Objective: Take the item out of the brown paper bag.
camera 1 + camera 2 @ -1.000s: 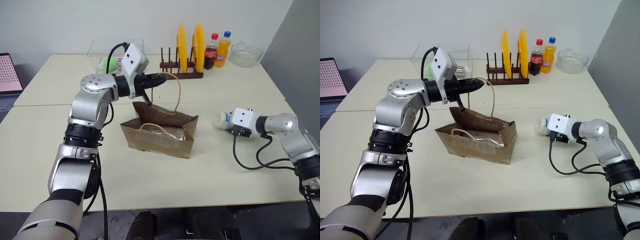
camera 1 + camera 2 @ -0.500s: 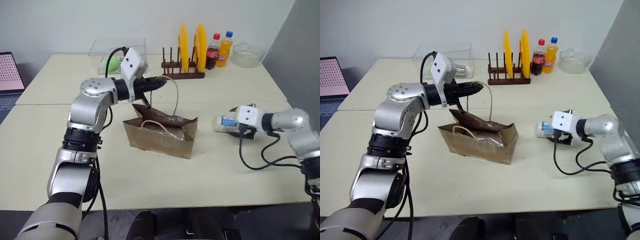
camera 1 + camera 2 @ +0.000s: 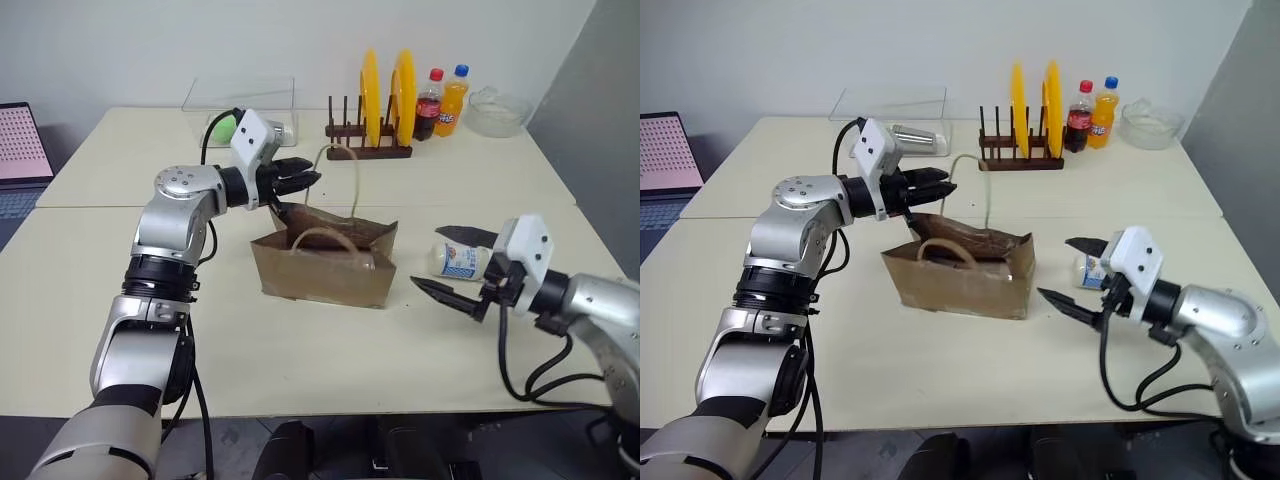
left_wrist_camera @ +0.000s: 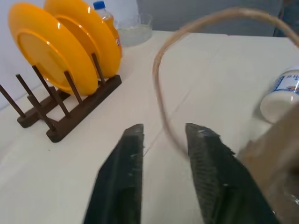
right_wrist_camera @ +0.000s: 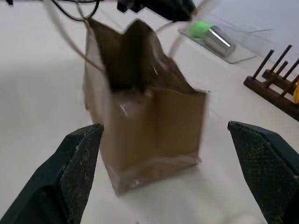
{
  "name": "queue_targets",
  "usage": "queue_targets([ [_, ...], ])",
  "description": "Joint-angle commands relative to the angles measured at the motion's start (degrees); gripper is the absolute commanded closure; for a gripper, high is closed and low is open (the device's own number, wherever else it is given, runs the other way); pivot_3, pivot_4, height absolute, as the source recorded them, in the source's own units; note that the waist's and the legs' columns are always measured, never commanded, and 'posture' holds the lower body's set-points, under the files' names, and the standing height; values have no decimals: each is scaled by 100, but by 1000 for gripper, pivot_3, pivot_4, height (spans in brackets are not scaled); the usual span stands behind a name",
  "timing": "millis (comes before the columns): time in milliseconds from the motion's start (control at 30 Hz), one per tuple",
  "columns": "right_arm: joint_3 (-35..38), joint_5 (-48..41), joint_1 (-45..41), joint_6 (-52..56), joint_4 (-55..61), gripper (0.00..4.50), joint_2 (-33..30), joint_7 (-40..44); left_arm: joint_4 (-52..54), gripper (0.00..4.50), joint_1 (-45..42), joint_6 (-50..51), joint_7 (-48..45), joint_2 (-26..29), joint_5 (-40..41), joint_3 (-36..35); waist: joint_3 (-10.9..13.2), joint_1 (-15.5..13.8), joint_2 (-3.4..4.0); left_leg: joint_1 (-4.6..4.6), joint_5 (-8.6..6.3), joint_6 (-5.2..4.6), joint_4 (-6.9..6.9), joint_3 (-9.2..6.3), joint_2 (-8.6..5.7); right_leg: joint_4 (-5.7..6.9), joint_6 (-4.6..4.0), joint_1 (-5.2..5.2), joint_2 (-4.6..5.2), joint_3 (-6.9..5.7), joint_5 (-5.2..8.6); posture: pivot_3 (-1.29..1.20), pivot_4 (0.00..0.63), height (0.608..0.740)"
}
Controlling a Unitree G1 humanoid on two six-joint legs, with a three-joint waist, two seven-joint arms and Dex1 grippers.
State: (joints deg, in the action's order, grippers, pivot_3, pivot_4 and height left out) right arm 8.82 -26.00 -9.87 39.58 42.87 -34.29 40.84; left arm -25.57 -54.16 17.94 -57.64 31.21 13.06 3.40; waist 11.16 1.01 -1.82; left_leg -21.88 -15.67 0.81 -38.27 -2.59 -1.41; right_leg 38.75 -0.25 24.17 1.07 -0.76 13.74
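My left fingers [image 3: 306,181] stand partly apart above the back rim of the brown paper bag [image 3: 325,270], and the thin tan loop handle [image 4: 161,93] rises just past their tips; I cannot tell whether it touches them, and they clamp nothing. My right fingers [image 3: 452,264] are spread wide and empty, hanging over the counter [image 3: 300,370] on the bag's right side, one black tip above and one below the item's near end. The item [image 3: 458,261], a small white bottle with a blue-and-white label, lies on its side on the counter outside the bag, to the bag's right, its long axis running roughly across the counter. The bag stands upright, mouth open upward, its kraft paper creased and its rim crumpled, the nearer handle arching over its front wall. Bare counter lies open between bag and bottle and all along the near edge. Well behind, a dark wooden rack [image 3: 366,152] holds two upright yellow plates [image 3: 386,95], with a cola bottle [image 3: 429,103] and an orange drink bottle [image 3: 451,98] beside it.
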Motion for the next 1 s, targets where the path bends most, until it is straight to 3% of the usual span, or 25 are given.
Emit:
queue_targets([
  [33, -178, -2, 3, 45, 363, 0, 140, -471, -83, 1698, -198, -238, -153, 168, -104, -49, 0, -5, 0, 1, 0, -1, 0, -2, 0, 0, 0, -1, 0, -2, 0, 0, 150, 740],
  [200, -318, 2, -16, -60, 315, 0, 194, -683, -280, 104, -228, -529, -25, 295, -171, -228, 0, -9, 0, 0, -1, -2, 0, -3, -1, -1, 1, -1, 0, -4, 1, 0, 150, 740],
  [233, -309, 41, -3, -122, 276, 0, 175, -705, -272, 24, -208, -576, 20, 351, -133, -326, 0, -6, 0, 0, -1, -2, 1, -3, -1, -1, 1, -1, 0, -4, 0, 0, 150, 740],
  [400, -139, 292, 235, -587, 1, 0, 162, -825, 139, 24, 61, -336, 651, 567, 211, -1117, 0, 2, 0, 1, -2, -3, 8, -5, 1, -1, 0, 1, -1, -6, 1, 0, 150, 740],
  [567, -87, 513, 685, -1467, -259, 0, 376, -823, 1220, 24, 971, -58, 1431, 582, 405, -1761, -1, -3, 1, 6, -2, -3, 10, -3, 0, -1, 0, 0, 0, -2, 0, 0, 150, 740],
  [667, -17, 756, 1245, -2130, -300, 0, 577, -903, 2582, 24, 2189, 158, 2356, 265, 345, -2231, -5, -19, -2, 11, -2, -2, 9, -4, 1, -1, 1, -8, 4, -1, 1, 0, 150, 740],
  [800, -33, 787, 1867, -2651, -537, 0, 1130, -1158, 4173, 24, 4277, 8, 3157, -224, -302, -2081, -9, -12, -2, 11, -2, -1, 17, -2, 4, -13, -3, -6, 3, 2, -2, 0, 150, 740],
  [1000, -493, 1398, 2250, -3393, -864, 0, 1651, -1541, 4900, 24, 5917, -713, 3655, -976, -642, -1740, -14, -105, -7, 20, -1, -4, 17, -3, 4, -16, 0, -14, 3, 2, 2, 0, 150, 740],
])
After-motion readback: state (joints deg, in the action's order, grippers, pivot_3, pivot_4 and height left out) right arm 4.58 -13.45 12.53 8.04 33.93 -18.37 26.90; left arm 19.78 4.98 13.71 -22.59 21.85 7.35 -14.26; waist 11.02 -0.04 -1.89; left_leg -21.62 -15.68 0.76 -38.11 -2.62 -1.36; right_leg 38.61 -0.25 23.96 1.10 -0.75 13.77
